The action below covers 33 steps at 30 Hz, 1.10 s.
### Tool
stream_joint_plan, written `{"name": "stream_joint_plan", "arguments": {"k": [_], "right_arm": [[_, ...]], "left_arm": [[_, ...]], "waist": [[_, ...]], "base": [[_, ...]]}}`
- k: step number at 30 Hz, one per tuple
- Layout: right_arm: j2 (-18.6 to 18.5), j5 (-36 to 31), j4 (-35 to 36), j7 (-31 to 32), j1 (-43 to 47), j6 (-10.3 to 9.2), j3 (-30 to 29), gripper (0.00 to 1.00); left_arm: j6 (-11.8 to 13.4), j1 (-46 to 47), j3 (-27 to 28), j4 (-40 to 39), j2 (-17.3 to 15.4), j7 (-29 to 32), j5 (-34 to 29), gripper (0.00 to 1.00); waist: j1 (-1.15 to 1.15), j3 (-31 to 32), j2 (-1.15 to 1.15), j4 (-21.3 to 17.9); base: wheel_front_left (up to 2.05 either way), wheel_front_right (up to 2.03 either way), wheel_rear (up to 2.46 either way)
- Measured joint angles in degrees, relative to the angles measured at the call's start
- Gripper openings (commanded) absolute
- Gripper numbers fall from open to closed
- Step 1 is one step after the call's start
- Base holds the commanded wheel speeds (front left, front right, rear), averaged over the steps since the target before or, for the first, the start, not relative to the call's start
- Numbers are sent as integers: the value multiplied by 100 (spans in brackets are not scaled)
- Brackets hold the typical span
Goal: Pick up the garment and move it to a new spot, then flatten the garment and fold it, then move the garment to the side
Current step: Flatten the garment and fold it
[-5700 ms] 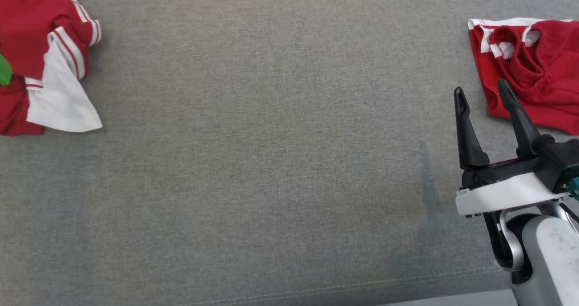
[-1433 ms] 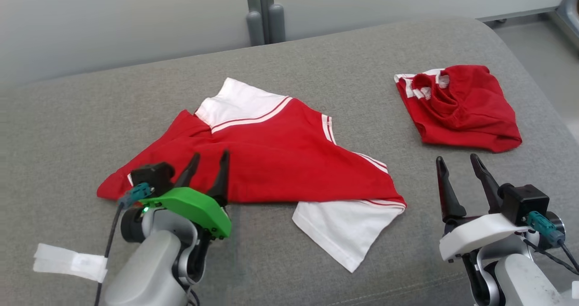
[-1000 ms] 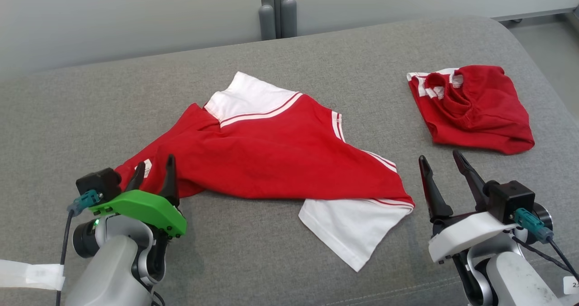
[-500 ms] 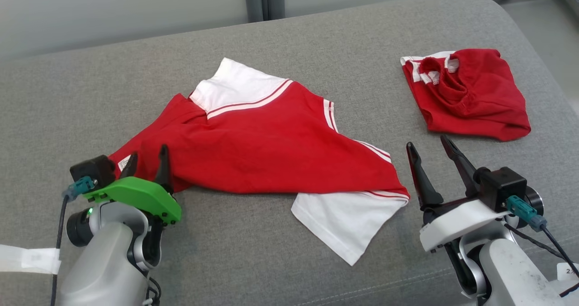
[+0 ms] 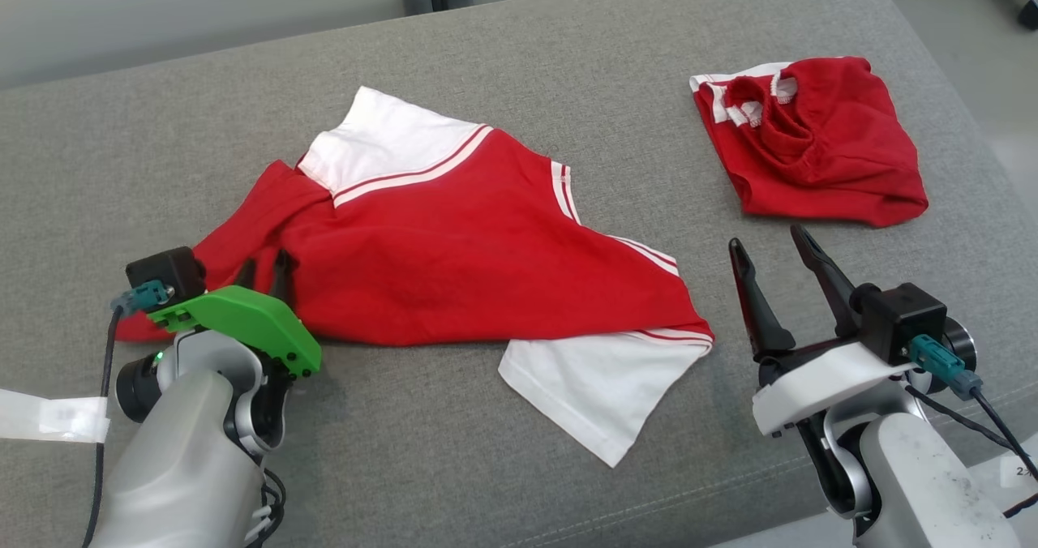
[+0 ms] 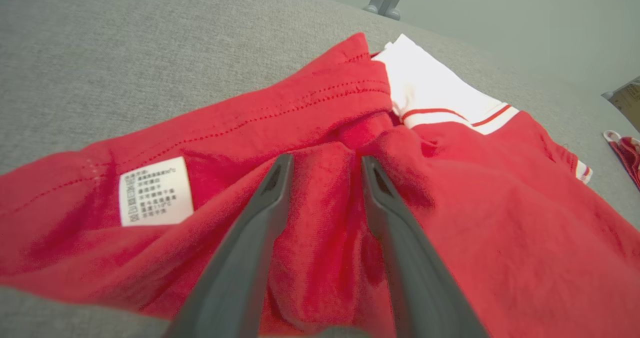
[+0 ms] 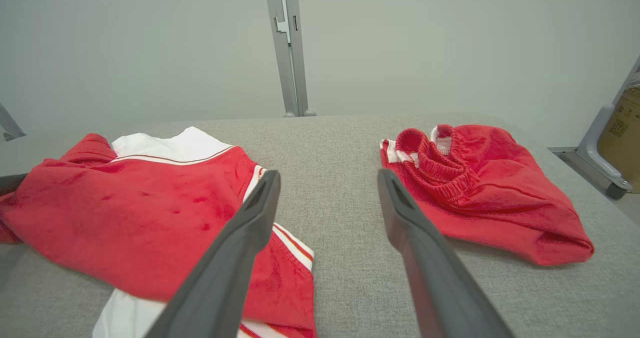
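Observation:
The garment, a red shirt with white sleeves and stripes, lies spread and crumpled on the grey cushion. My left gripper rests on its left end, close to the hem. In the left wrist view its fingers stand partly narrowed with a raised fold of the garment between them, beside a white care label. My right gripper hovers open over bare cushion, right of the garment's lower white sleeve. The right wrist view has this gripper between the garment and another red piece.
A second red garment with a white-trimmed waistband lies bunched at the far right, just beyond my right gripper. A white strip lies at the left edge. The cushion's front seam runs near me; a metal post stands behind.
The camera has shifted. My left gripper has pushed forward onto the garment's left end and its fingers have narrowed around a fold. The right gripper stays open.

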<state>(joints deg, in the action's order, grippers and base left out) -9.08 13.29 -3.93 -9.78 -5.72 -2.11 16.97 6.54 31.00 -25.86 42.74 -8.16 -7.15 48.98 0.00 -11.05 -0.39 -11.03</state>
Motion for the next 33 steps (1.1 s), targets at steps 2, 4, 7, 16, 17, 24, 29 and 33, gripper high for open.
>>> {"name": "stream_joint_plan", "arguments": {"k": [2, 4, 7, 16, 17, 24, 29, 33], "right_arm": [[0, 1, -23, -4, 1, -43, -44, 100], [0, 2, -41, -29, 1, -57, -110, 100], [0, 3, -55, -58, 1, -57, -140, 100], [26, 15, -145, -78, 0, -52, -65, 100], [25, 22, -146, -79, 0, -53, -74, 100], [7, 40, -162, -129, 2, -112, -235, 100], [-53, 83, -192, -177, 44, -160, -443, 100], [-75, 91, -209, -179, 96, -204, -558, 100]], "left_arm": [[-37, 12, -65, 22, 55, 3, -2, 0], [-92, 30, -108, 35, 110, -4, -11, 0], [-138, 118, -111, 11, 178, -158, -35, 0], [-421, 572, -165, -375, 210, -516, -265, 0], [-456, 604, -186, -464, 226, -539, -299, 0], [-844, 769, -595, -1054, 433, -610, -494, 0], [-1016, 356, -938, -1245, 541, -609, -538, 0], [-1014, -368, -1070, -1312, 520, -609, -524, 0]], "waist": [[0, -11, 0, -4], [0, 3, 0, 16], [0, 44, 0, 62], [0, 212, 0, 141], [0, 227, 0, 143], [0, 301, 0, 158], [0, 358, 0, 267], [0, 421, 0, 382]], "base": [[0, 0, 0], [0, 0, 0], [0, 0, 0], [0, 0, 0], [0, 0, 0], [0, 0, 0], [0, 0, 0], [0, 0, 0]]}}
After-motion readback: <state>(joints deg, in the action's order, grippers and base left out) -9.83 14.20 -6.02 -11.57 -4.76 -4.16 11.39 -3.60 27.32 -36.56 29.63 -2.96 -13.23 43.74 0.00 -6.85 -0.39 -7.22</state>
